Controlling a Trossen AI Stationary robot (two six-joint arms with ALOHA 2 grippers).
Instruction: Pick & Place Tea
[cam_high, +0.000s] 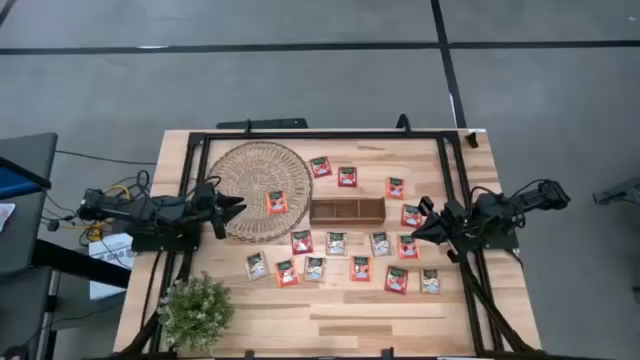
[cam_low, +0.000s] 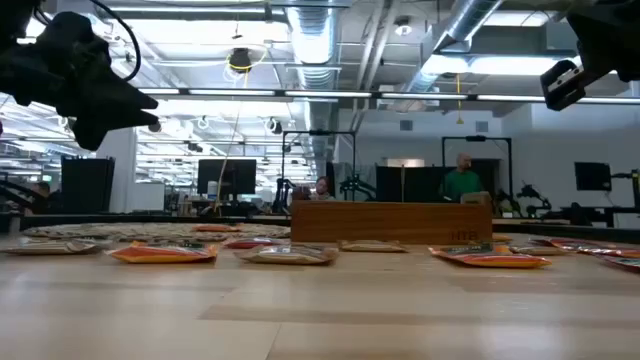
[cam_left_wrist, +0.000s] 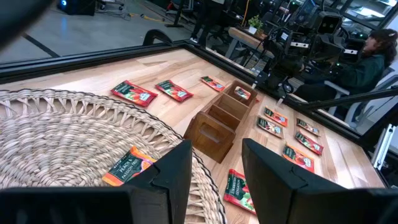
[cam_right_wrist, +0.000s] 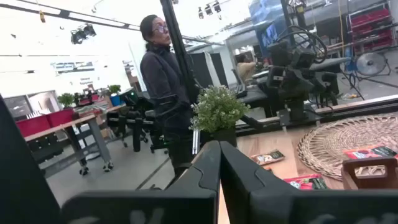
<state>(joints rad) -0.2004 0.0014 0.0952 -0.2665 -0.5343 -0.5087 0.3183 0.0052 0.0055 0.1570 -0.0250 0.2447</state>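
Several red-orange and pale tea sachets (cam_high: 336, 243) lie flat on the wooden table around a long brown wooden tray (cam_high: 347, 210). One red-orange sachet (cam_high: 277, 202) lies on the round woven mat (cam_high: 250, 165); the left wrist view shows it (cam_left_wrist: 127, 167) just ahead of the fingers. My left gripper (cam_high: 238, 210) hovers open over the mat's left part, just left of this sachet, with nothing between its fingers (cam_left_wrist: 177, 171). My right gripper (cam_high: 415, 228) is shut and holds nothing, raised above the sachets at the tray's right (cam_right_wrist: 219, 168).
A small potted plant (cam_high: 197, 310) stands at the table's near left corner. A black frame (cam_high: 320, 133) runs along the table's far edge and sides. People are in the room beyond the table (cam_right_wrist: 163, 68).
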